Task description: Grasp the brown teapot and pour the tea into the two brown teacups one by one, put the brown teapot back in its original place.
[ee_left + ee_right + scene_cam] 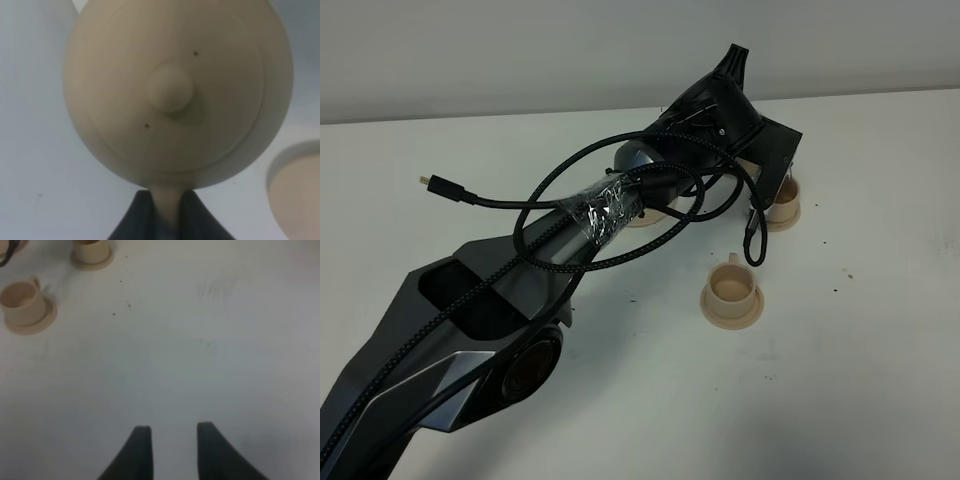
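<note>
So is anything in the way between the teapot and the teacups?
Nothing visible: the teapot, held by its handle in the left gripper, hangs by the far teacup, with bare table towards the near teacup.

Matt ceramic teapot (175, 95)

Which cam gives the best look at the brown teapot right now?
Left wrist: the brown teapot fills the frame, lid and knob seen clearly, its handle pinched in the left pincer. Exterior high: the left arm hides nearly all of it. Right wrist: not in frame.
</note>
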Tool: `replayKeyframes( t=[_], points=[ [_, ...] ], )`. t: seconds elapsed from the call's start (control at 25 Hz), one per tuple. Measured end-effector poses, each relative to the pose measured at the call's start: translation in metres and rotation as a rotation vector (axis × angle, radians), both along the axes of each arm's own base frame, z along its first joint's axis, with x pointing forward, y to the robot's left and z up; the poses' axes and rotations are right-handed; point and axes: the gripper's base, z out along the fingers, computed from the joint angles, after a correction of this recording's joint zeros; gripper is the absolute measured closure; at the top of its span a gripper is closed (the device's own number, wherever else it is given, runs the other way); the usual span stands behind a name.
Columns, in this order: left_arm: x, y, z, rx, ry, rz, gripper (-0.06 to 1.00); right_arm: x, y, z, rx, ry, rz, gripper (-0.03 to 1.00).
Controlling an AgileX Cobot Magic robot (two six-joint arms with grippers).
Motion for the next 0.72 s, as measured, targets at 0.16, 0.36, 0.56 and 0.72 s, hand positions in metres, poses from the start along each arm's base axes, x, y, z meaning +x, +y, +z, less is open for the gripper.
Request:
replayKeyframes(
  t=[0.16, 0.36, 0.56, 0.72],
  points=[
    [0.0003, 0.0003, 0.0003, 0.006, -0.004, -0.001, 0.82, 0.0001, -0.0007, -0.0001, -0.008, -0.001, -0.004, 0.73],
    [0.0001, 0.0017, 0.0002, 0.022, -0.002, 0.005, 0.82, 0.0003, -0.0019, -0.0002, -0.021, -0.002, -0.012, 0.73],
    [0.0006, 0.0024, 0.0008, 0.033, -0.011, 0.005, 0.82, 0.0003, -0.0023, -0.0002, -0.026, -0.002, -0.015, 0.73],
    [0.001, 0.0027, 0.0013, 0.05, -0.017, -0.006, 0.82, 0.0003, -0.0023, -0.0002, -0.026, -0.002, -0.015, 0.73]
  ],
)
